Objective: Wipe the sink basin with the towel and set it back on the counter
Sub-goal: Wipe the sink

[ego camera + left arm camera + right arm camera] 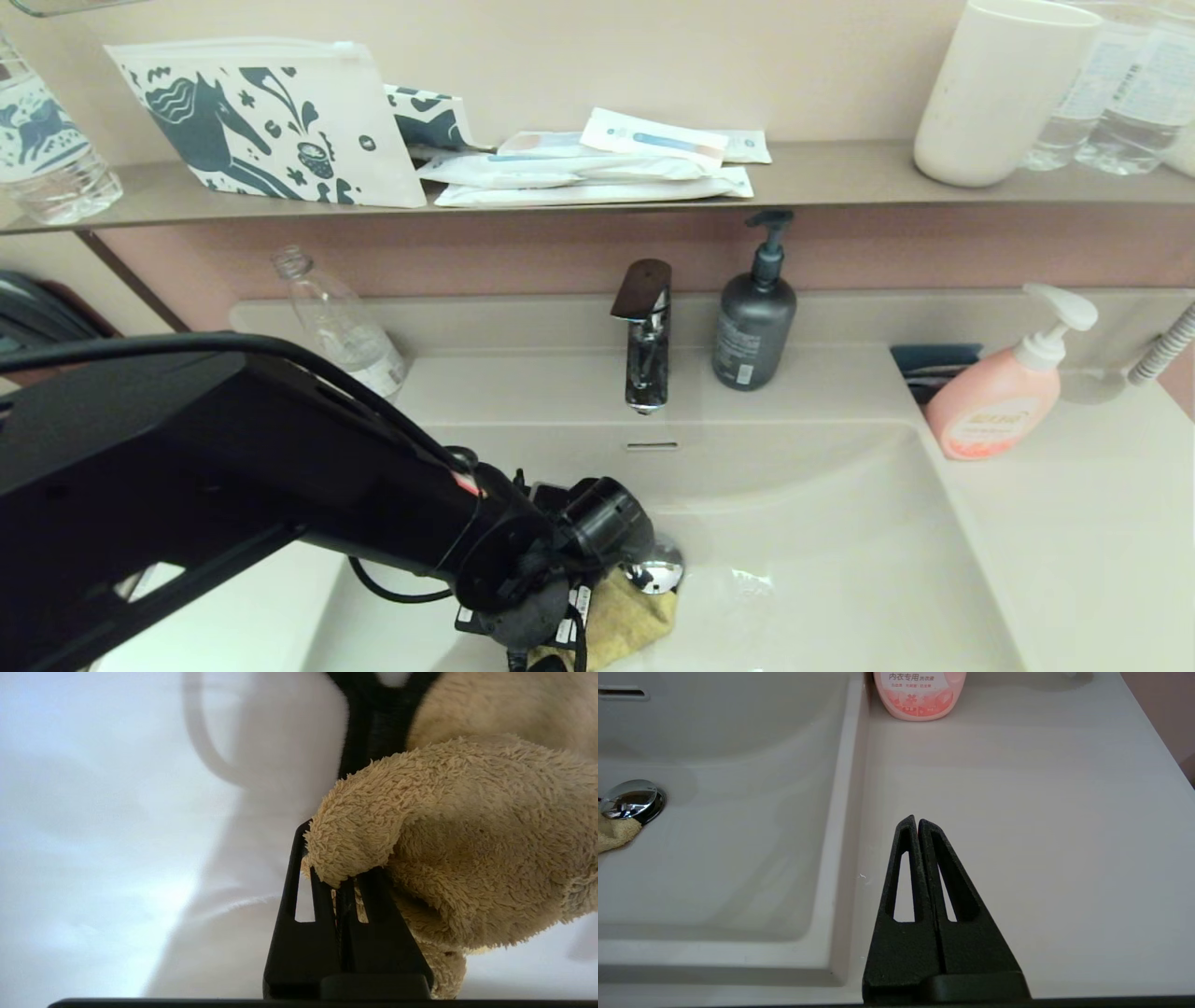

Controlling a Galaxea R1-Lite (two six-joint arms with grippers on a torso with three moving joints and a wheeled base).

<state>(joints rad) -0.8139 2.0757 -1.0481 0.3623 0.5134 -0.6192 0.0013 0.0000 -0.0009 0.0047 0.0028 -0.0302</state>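
Left gripper (pixel 343 891) is clamping the towel (pixel 627 623), jaws pinched narrow on a fold of the pile, and pressing it onto the floor of the sink basin (pixel 840 579). The towel is sitting right against the drain plug (pixel 656 566), on the robot's side of it, touching or nearly so.

Right gripper (pixel 918 826) is hanging idle with jaws together and holding nothing, over the table (pixel 1041 835), on the far side of the basin rim from the drain plug. The pink soap bottle (pixel 920 695) is standing further back from the plug, on that same table.

Risks, as I'm reading it:
- The grip is only catching a small fold, so dragging on the glossy basin could be pulling the towel out.
- Wiping across the drain plug could be snagging the pile or the loop on it.
- The arm is sitting low over the basin, near the clear bottle (pixel 341 322), so a wide sweep could be clipping that or the faucet (pixel 646 336).

Hidden:
- The arm is covering most of the towel and the basin to the plug's left in the head view.
- Can't tell how much of the towel is lying flat.
- The loop isn't clearly showing.
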